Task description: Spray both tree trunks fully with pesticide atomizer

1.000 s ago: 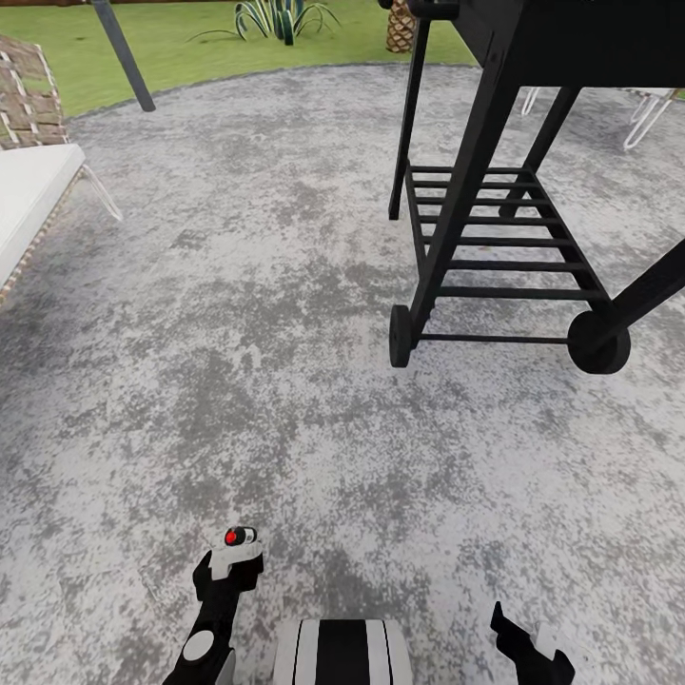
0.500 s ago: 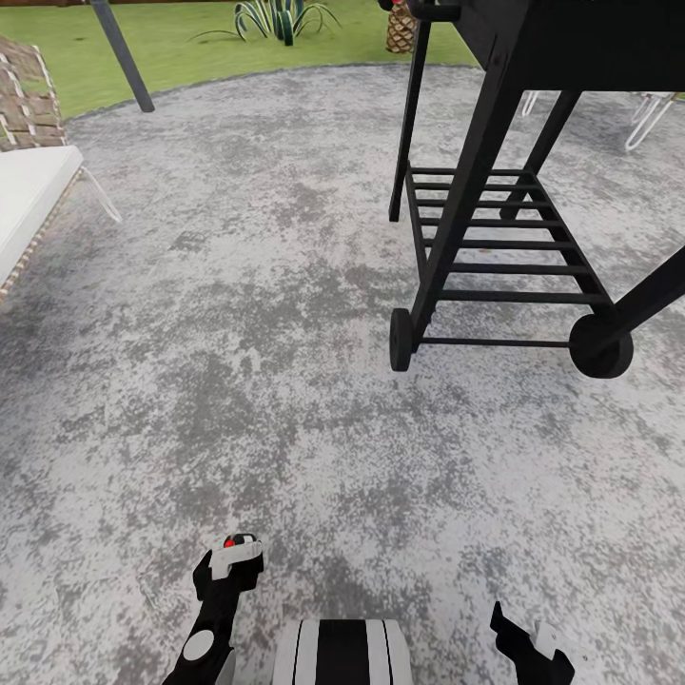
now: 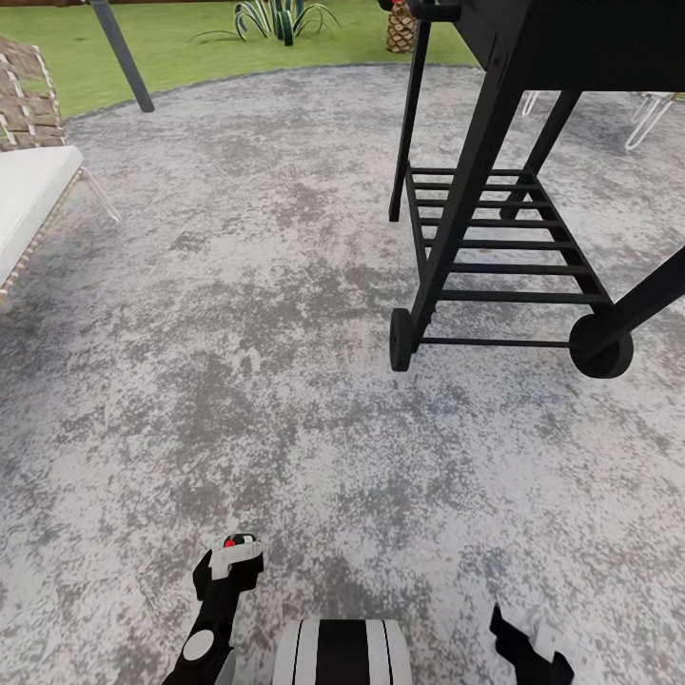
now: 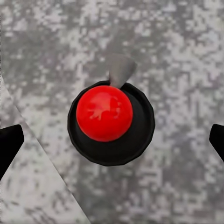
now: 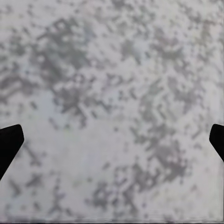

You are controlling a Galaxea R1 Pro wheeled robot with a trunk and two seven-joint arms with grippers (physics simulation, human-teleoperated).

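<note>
While cropped, black grill cart (image 3: 504,228), mottled paving (image 3: 238,381)

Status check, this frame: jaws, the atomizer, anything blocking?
Left gripper open above red-topped atomizer, no grasp. Right gripper open, empty. Black cart ahead right.

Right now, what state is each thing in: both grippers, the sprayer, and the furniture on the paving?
left gripper: open, poised over the atomizer.
right gripper: open, holding nothing, over the paving.
pesticide atomizer: upright on the paving, between the left fingers, not gripped.
grill cart: standing upright on its wheels and legs.
lounge chair: upright at the paving's edge.
</note>
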